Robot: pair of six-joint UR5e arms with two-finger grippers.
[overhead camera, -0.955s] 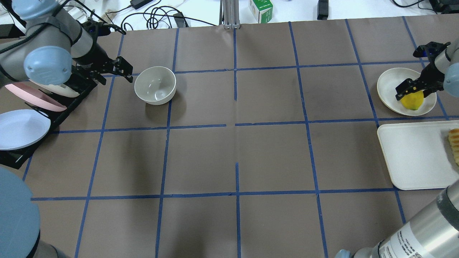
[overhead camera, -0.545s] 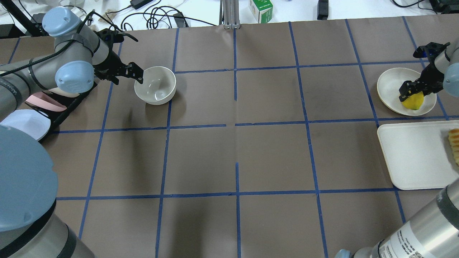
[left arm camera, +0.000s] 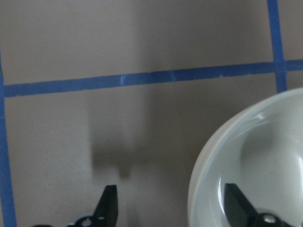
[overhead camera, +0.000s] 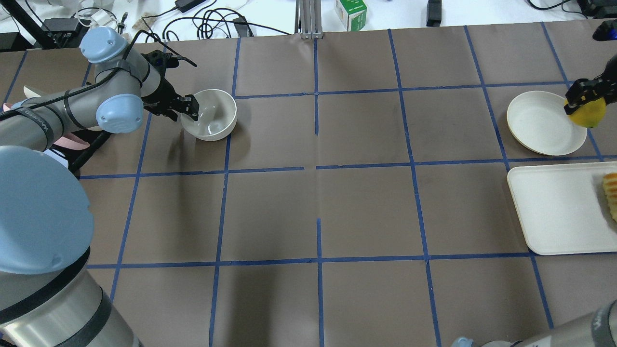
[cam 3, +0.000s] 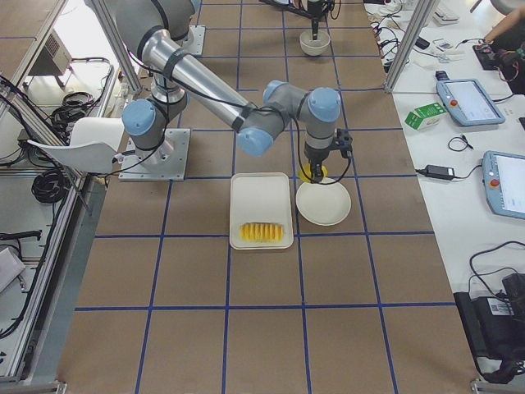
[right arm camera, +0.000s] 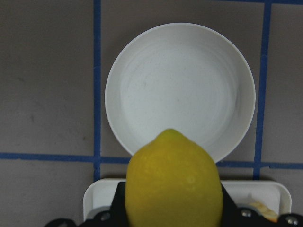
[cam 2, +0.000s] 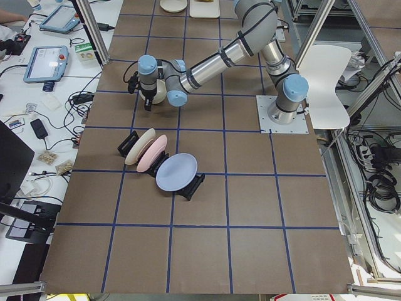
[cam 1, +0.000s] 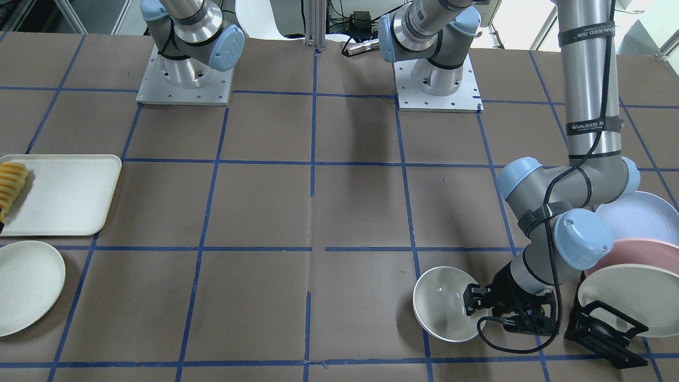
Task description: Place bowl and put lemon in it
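Right pincer point(overhead camera: 584, 99) clamps lemon point(right arm camera: 173, 182), tip toward plate point(right arm camera: 180, 90); left pincer point(left arm camera: 170, 198) gapes astride rim of bowl point(overhead camera: 214, 118).

The robot's left arm reaches out low, elbow bent and wrist tipped downward. The left gripper point(overhead camera: 192, 108) has its jaws spread wide, one finger inside the rim of the bowl point(overhead camera: 219, 115) and one outside. The far-stretched right arm points the right gripper point(overhead camera: 585, 95) straight down, clamped on the lemon point(right arm camera: 173, 182), which it holds aloft.

The bowl point(overhead camera: 218, 112) is off-white, the lemon point(overhead camera: 589, 114) bright yellow, the brown table point(overhead camera: 270, 212) gridded with blue tape point(overhead camera: 366, 259).
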